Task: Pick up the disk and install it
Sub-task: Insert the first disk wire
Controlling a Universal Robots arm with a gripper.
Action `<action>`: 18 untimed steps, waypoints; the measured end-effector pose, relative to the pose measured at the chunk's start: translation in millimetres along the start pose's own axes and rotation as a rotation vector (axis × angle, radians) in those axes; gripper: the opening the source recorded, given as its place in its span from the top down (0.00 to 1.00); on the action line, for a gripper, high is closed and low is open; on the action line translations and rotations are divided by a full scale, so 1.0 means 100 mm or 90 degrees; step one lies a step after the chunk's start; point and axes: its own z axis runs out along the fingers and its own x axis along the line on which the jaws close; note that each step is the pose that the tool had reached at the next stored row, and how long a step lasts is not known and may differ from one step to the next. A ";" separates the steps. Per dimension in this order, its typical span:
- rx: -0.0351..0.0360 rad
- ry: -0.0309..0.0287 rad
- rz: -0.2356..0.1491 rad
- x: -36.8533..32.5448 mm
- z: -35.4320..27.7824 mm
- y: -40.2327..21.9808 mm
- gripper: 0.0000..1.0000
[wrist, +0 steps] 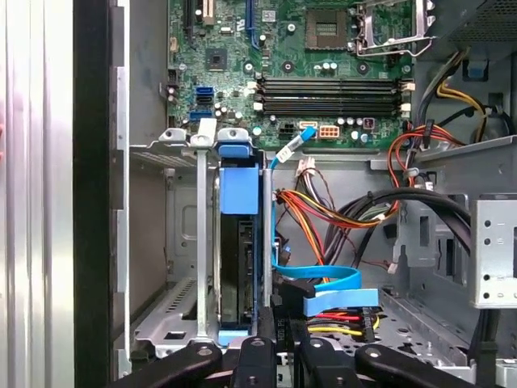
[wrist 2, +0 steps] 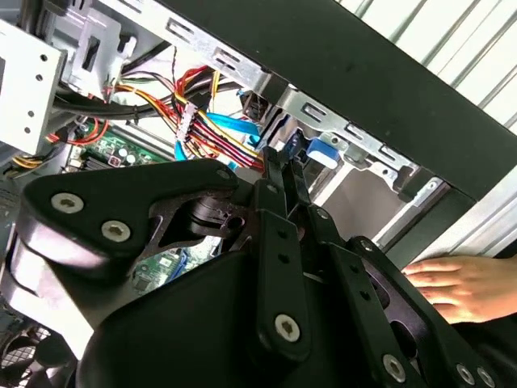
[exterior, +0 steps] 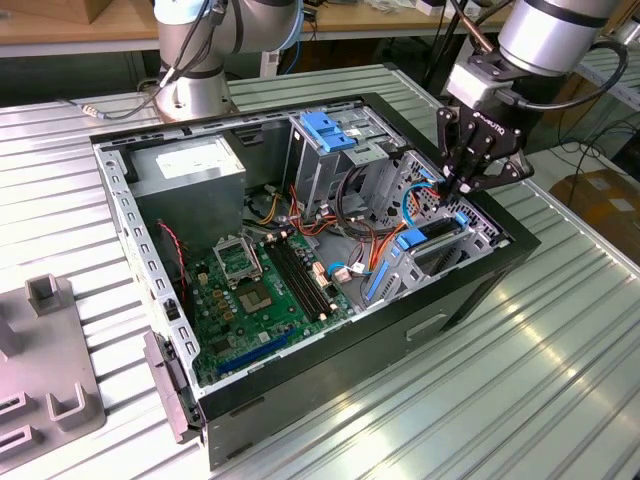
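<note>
An open black desktop computer case (exterior: 330, 330) lies on its side on the ribbed grey metal counter (exterior: 560, 340), its green motherboard (exterior: 265, 290) facing up; a grey power supply box (exterior: 190, 170) sits at the case's far corner on the exterior view's left, and a tall metal drive cage with a blue plastic latch (exterior: 325, 130) stands behind the board. The black two-fingered tool (exterior: 462, 187) hangs at the end of the silver arm (exterior: 550, 35), low over the drive bay at the case's end on the exterior view's right, just beside a tangle of blue, orange and red cables (exterior: 405, 215).

The disk — a flat grey-metal hard drive with bright blue plastic side rails (wrist: 240, 250) — stands on edge inside that metal bay (wrist: 174, 242), between the bay's upright walls; its blue end tab points toward the motherboard, and a blue ribbon cable (wrist: 323, 279) runs close beside it. In the exterior view the drive's blue rails (exterior: 425, 235) show in the bay just under the tool.

In the second wrist view the tool's slim fingers (wrist 2: 279, 174) lie close together with only a sliver between them, their tips down among the bay's blue parts; whether they grip anything I cannot tell. A person's hand (wrist 2: 468, 287) rests on the counter outside the case wall in that same view.
</note>
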 end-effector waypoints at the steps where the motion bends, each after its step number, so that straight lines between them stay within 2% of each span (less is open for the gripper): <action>1: 0.0000 -0.0003 0.000 0.021 0.003 0.001 0.82; 2: 0.0000 -0.0042 0.000 0.051 0.005 0.006 0.82; 4: 0.0000 -0.0172 0.000 0.095 0.009 0.011 0.82; 5: 0.0000 -0.0244 0.000 0.117 0.010 0.012 0.82; 6: 0.0000 -0.0358 0.000 0.159 0.013 0.013 0.82; 7: 0.0000 -0.0377 0.000 0.196 0.014 0.014 0.82; 8: 0.0000 -0.0377 0.000 0.213 0.016 0.020 0.82; 11: -0.0001 -0.0378 -0.002 0.216 0.044 0.046 0.82; 18: 0.0000 -0.0376 -0.002 0.220 0.097 0.057 0.82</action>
